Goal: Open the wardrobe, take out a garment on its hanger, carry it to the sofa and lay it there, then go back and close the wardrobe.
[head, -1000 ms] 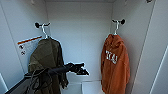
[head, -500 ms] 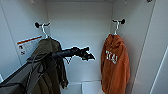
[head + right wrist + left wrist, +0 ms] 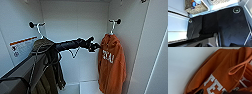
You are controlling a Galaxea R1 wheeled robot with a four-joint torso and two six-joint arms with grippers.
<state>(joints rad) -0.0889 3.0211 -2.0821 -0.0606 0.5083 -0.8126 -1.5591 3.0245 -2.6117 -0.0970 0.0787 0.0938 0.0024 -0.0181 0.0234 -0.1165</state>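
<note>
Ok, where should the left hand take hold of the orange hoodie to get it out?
Probably the white hanger's neck, just above the orange hoodie and below the wall hook. Come from the open front, where the left hand already sits beside the shoulder; the fabric hangs limp, the hanger lifts off.

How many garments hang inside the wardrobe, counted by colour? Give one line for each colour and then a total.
Orange garment, on the right hook: 1
Dark olive-green jacket, on the left hook: 1
Total: 2 garments hanging inside the white wardrobe.
</note>
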